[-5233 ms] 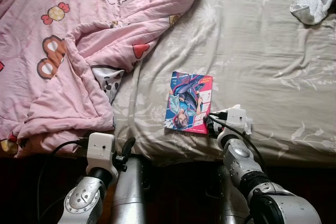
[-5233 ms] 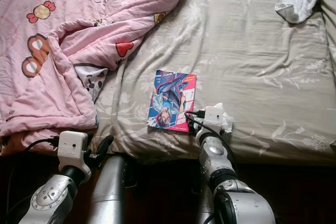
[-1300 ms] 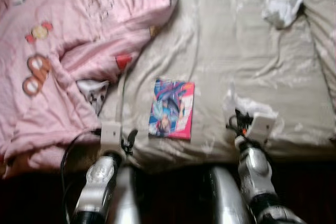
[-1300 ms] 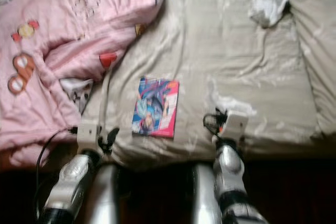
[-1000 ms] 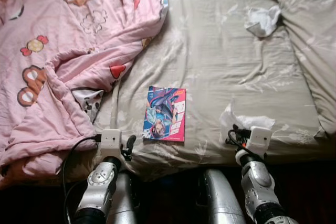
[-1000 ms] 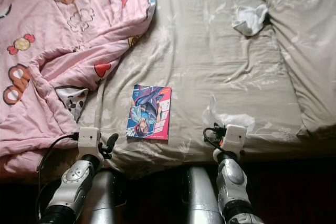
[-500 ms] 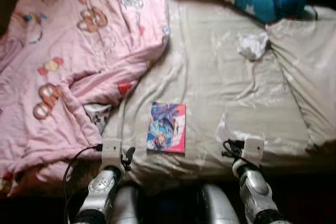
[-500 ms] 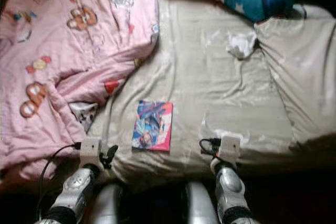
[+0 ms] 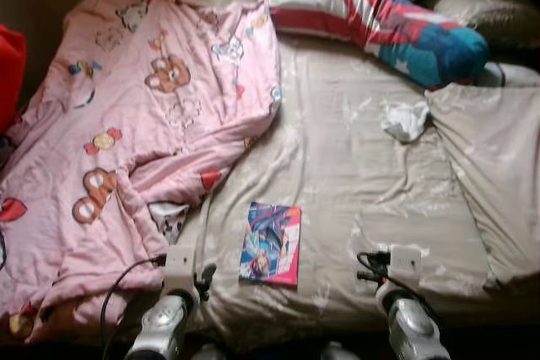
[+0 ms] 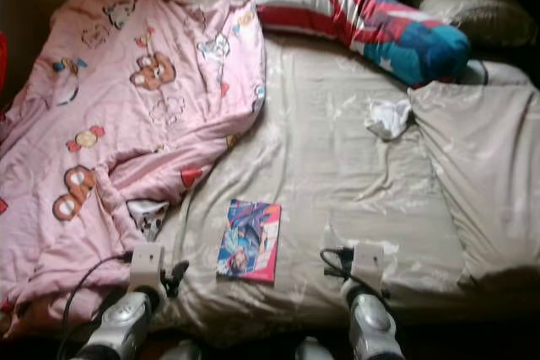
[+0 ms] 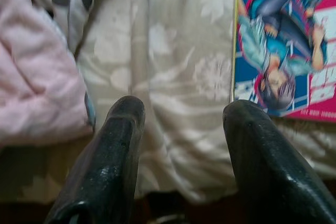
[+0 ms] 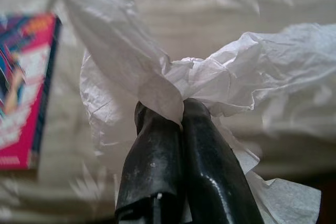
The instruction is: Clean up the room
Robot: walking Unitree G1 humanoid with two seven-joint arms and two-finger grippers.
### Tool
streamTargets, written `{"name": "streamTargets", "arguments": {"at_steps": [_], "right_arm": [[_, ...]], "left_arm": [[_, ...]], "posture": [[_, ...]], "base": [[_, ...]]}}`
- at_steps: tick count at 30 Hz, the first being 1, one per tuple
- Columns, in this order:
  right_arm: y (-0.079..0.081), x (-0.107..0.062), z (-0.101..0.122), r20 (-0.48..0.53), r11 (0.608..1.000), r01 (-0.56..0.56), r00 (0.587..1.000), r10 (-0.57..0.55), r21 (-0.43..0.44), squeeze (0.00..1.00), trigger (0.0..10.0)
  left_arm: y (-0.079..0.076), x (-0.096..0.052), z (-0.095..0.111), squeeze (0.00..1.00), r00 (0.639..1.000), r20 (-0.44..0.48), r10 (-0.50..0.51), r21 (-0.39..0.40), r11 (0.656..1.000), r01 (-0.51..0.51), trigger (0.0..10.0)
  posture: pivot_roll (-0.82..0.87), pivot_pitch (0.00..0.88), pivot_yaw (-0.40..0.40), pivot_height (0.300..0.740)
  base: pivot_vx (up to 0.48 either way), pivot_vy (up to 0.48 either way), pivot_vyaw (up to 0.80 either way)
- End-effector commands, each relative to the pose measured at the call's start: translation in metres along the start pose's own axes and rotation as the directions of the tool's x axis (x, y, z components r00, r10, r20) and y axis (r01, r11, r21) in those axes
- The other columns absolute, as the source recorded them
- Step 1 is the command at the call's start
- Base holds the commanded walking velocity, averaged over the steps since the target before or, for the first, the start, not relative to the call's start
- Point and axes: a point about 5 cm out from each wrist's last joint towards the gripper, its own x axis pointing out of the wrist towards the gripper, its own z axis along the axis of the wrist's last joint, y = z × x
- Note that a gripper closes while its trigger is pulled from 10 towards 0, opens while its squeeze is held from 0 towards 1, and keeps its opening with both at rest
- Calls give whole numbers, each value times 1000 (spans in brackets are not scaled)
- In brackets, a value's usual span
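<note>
Right gripper [image 12: 169,109] pinching seemingly tissue [image 12: 220,77].

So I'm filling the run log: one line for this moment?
right gripper: shut on tissue | left gripper: open, beside comic book | bed

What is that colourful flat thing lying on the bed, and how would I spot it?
Look at the grey-beige bed sheet, near the bed's front edge, just right of the pink quilt. There lies a thin comic book with a cartoon figure on a blue and pink cover. It is the one flat, printed thing there; its neighbours are cloth or crumpled paper.
</note>
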Motion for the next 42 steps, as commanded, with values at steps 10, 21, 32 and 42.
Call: {"name": "streamTargets", "arguments": {"at_steps": [10, 21, 32, 42], "right_arm": [[-16, -20, -49, -210, 997, 57, 976, -65, -47, 0, 10000], [-19, -34, -75, -296, 991, 9, 954, -50, -135, 0, 10000], [-40, -46, -86, -328, 991, 31, 942, -72, -129, 0, 10000], [-36, -47, -89, -335, 992, 23, 940, -64, -125, 0, 10000]], "left_arm": [[7, -18, -52, 0, 970, -238, 56, -13, 998, -61, 10000], [8, -24, -65, 0, 956, -288, 56, 1, 998, -58, 10000], [9, -29, -73, 0, 948, -311, 61, 13, 998, -60, 10000], [8, -31, -76, 0, 946, -320, 54, 12, 999, -53, 10000]], "posture": [[-30, 178, -12, 740], [-31, 216, -3, 740], [-31, 233, -3, 740], [-33, 240, -9, 740]], "base": [[0, 0, 0], [0, 0, 134], [0, 0, 644], [0, 0, 0]]}}
